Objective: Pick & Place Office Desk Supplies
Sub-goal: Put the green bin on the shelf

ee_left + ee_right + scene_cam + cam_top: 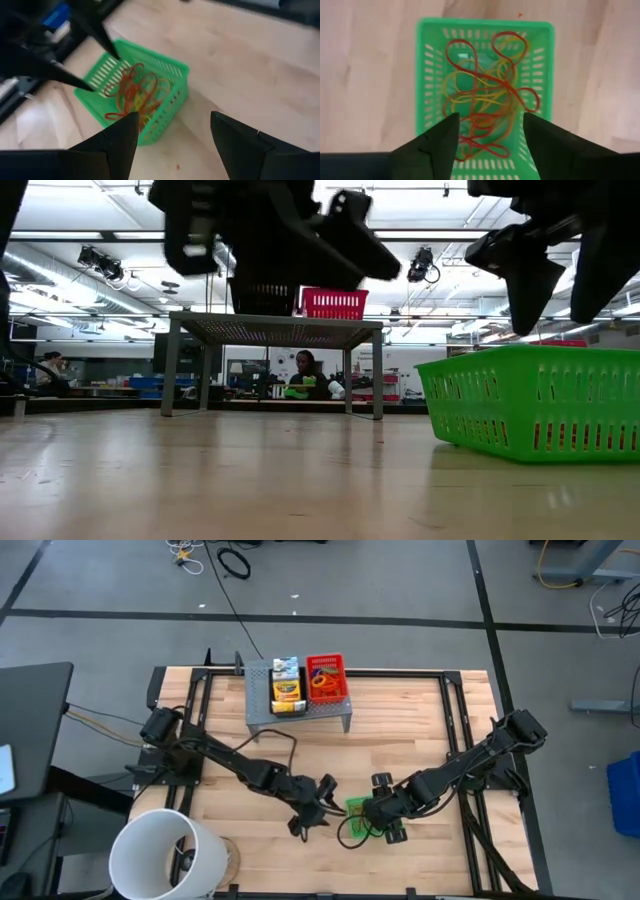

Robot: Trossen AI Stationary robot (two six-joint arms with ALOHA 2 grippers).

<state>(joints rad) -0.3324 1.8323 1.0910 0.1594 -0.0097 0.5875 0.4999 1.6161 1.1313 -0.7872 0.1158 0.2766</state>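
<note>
- Right gripper hangs above green tray, fingers apart, empty; left gripper beside, also apart.
- One tray, one tangle of bands inside.
- Wood table; riser behind.

From above, my right arm covers most of the green tray. In my right wrist view its near rim is cut off. The low view crops its right end and blurs the person behind.
</note>
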